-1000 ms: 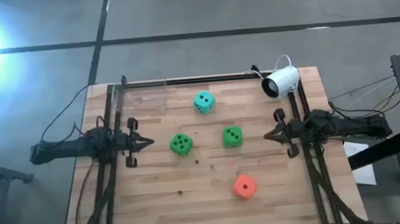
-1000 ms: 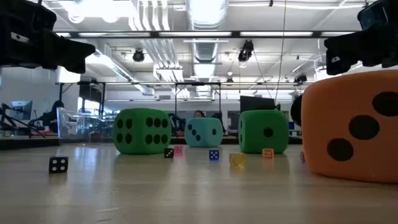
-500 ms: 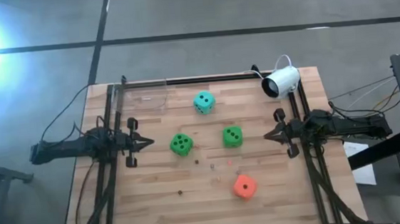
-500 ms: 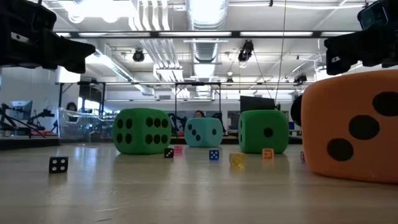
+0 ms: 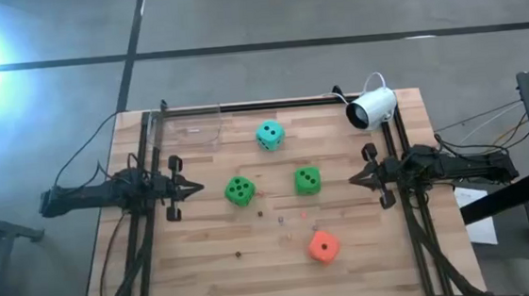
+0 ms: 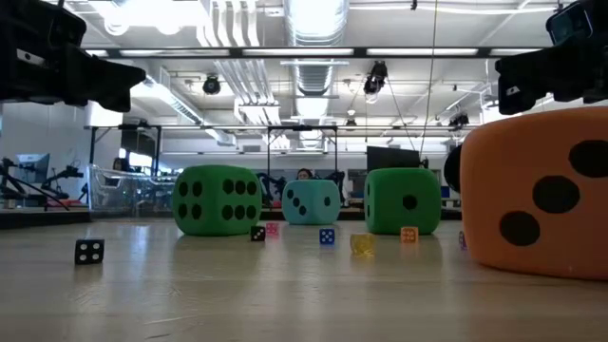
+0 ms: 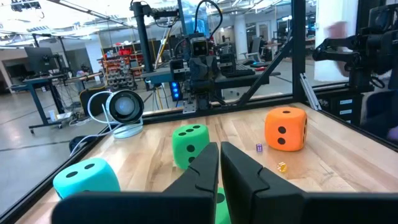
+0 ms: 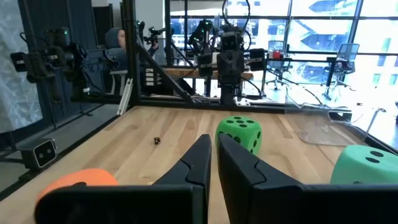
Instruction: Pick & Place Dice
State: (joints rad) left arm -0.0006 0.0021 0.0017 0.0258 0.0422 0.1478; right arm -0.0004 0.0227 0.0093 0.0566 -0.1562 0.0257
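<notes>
Four dice rest flat on the wooden table: a teal die (image 5: 269, 135) toward the far edge, two bright green dice (image 5: 239, 191) (image 5: 308, 180) side by side at mid-table, and an orange-red die (image 5: 323, 246) nearer the front. My left gripper (image 5: 201, 186) hovers shut at the table's left side, pointing at the left green die. My right gripper (image 5: 350, 178) hovers shut at the right side, pointing at the right green die. In the left wrist view the shut fingers (image 7: 219, 146) partly cover a green die (image 7: 189, 143). Both grippers touch nothing.
A clear plastic container (image 5: 187, 128) sits at the table's far left corner. A white desk lamp stands at the far right corner. Several tiny dice, such as a black one (image 6: 88, 251), lie scattered between the big dice. Black frame rails run along both sides.
</notes>
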